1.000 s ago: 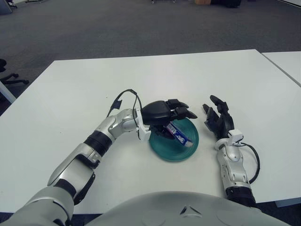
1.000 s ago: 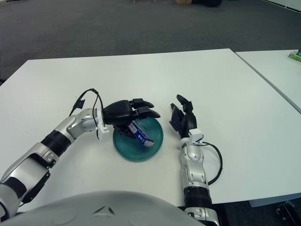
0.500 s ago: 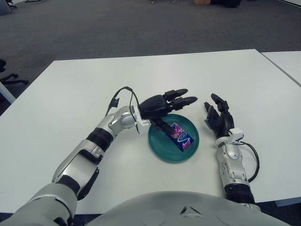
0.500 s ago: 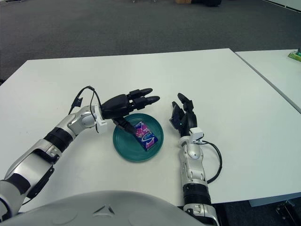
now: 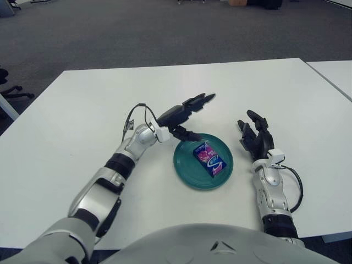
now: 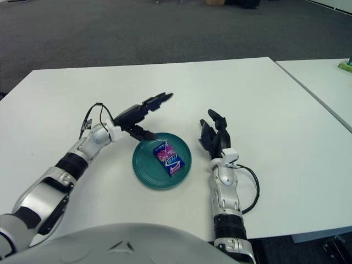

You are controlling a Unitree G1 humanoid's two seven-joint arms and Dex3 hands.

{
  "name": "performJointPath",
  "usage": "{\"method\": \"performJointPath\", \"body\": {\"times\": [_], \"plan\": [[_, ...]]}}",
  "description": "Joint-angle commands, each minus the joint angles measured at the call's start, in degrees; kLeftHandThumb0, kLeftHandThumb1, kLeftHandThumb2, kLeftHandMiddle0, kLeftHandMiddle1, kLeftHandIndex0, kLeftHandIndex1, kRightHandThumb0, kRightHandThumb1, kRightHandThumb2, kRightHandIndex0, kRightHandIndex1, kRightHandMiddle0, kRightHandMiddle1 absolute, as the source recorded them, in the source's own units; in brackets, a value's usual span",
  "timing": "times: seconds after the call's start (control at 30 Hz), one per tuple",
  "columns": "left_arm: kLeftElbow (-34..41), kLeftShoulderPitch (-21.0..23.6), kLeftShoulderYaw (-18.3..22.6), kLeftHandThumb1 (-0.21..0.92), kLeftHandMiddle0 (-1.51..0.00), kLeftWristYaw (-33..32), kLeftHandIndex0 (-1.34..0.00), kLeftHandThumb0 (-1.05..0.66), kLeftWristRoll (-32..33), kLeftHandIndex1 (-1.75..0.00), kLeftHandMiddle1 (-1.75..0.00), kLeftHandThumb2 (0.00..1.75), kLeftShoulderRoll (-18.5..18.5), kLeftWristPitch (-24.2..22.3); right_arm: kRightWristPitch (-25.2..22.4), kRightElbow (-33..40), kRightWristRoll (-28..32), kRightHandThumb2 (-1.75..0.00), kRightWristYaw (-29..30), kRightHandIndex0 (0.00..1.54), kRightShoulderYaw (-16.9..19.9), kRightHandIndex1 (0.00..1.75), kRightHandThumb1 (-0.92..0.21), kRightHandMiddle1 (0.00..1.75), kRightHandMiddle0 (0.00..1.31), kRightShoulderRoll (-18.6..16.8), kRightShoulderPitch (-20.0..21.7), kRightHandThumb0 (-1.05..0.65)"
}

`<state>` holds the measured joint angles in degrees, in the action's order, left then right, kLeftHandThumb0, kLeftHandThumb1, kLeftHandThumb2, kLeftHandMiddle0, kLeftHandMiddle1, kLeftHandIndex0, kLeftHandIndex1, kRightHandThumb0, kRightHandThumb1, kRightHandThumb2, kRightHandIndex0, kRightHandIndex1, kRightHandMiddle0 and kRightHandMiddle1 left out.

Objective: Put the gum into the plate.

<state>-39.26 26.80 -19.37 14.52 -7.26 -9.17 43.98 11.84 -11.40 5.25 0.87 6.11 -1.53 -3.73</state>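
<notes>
The gum pack [image 5: 209, 159], blue with pink and purple print, lies flat in the teal plate [image 5: 187, 173] on the white table. My left hand [image 5: 185, 113] is raised above and behind the plate's left rim, fingers spread, holding nothing. My right hand [image 5: 254, 137] rests on the table just right of the plate, fingers relaxed and empty. The same pack [image 6: 168, 156] and plate [image 6: 146, 176] show in the right eye view.
The white table [image 5: 82, 110] extends far and wide around the plate. A second white table [image 5: 335, 71] stands at the right, separated by a narrow gap. A green object [image 6: 345, 65] sits at that table's far edge. Grey carpet lies beyond.
My left hand let go of the gum pack, which now lies in the plate. The hand opened, lifted and drew back to the upper left. The right hand stayed put.
</notes>
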Motion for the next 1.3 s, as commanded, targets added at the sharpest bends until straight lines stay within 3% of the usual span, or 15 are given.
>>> {"method": "performJointPath", "body": {"times": [0.0,0.1,0.3,0.33,0.37,0.47,0.77,0.87,1.03,1.1,1.27], "plan": [[8.70,-7.56,4.73,0.92,0.00,4.05,0.00,-1.05,16.06,0.00,0.00,0.60,5.22,-7.11,-3.85,-1.30,-0.31,-0.80,0.67,0.55,-0.57,0.11,-0.92,0.78,0.02,-0.90,-3.00,-0.62],[14.95,-11.88,6.07,0.92,0.00,4.96,0.00,-1.05,21.72,0.00,0.00,0.72,6.45,-11.19,-4.03,-0.71,-0.40,-0.81,0.77,0.57,-0.71,0.12,-0.92,0.79,0.02,-1.01,-3.43,-0.62],[28.41,-21.42,13.65,0.92,-0.08,-2.29,-0.07,-1.05,30.56,-0.05,-0.03,0.83,7.34,-24.41,-4.77,-0.20,-0.65,-0.83,0.94,0.56,-0.89,0.12,-0.92,0.78,0.01,-0.81,-3.80,-0.63],[30.99,-22.41,15.70,0.92,-0.05,-6.83,-0.05,-1.01,32.46,-0.03,-0.02,0.96,8.97,-28.54,-4.92,-0.19,-0.64,-0.83,0.89,0.55,-0.93,0.12,-0.92,0.77,0.00,-0.71,-3.86,-0.64],[33.14,-23.00,17.59,0.92,-0.08,-11.75,-0.07,-1.01,33.69,-0.04,-0.03,0.95,10.85,-32.23,-5.12,-0.15,-0.62,-0.83,0.78,0.54,-0.98,0.12,-0.92,0.77,0.00,-0.57,-3.94,-0.64],[36.83,-23.80,20.08,0.92,-0.19,-20.18,-0.02,-1.00,33.82,-0.32,-0.03,0.93,14.36,-37.79,-5.41,0.05,-0.51,-0.84,0.49,0.53,-1.12,0.11,-0.92,0.76,0.00,-0.32,-4.23,-0.66],[40.94,-28.90,20.65,0.92,-0.36,-23.74,-0.02,-0.93,28.71,-0.77,-0.03,0.90,16.55,-40.97,-5.29,-0.03,-0.69,-0.84,-0.11,0.52,-1.60,0.12,-0.92,0.78,0.00,0.20,-4.53,-0.67],[43.21,-31.18,20.13,0.92,-0.51,-24.22,-0.12,-0.90,26.77,-0.89,-0.10,0.88,16.51,-42.21,-5.36,0.27,-0.62,-0.84,-0.27,0.50,-1.67,0.11,-0.92,0.77,0.00,0.25,-4.83,-0.68],[44.80,-33.23,19.22,0.92,-0.60,-24.39,-0.27,-0.88,22.40,-0.99,-0.14,0.87,16.12,-42.11,-5.43,0.55,-0.28,-0.84,-0.58,0.49,-1.56,0.11,-0.92,0.75,0.00,0.23,-5.13,-0.68],[45.01,-35.52,17.76,0.92,-0.60,-23.88,-0.34,-0.88,17.65,-1.03,-0.18,0.88,14.55,-39.22,-5.52,0.68,0.02,-0.84,-0.78,0.48,-1.46,0.11,-0.92,0.75,0.00,0.18,-5.27,-0.68],[43.02,-39.54,16.32,0.92,-0.42,-23.39,-0.44,-0.89,9.76,-1.11,-0.57,0.90,12.64,-32.46,-5.89,0.95,0.23,-0.83,-1.06,0.47,-1.22,0.10,-0.92,0.75,0.00,0.31,-5.52,-0.67]]}}
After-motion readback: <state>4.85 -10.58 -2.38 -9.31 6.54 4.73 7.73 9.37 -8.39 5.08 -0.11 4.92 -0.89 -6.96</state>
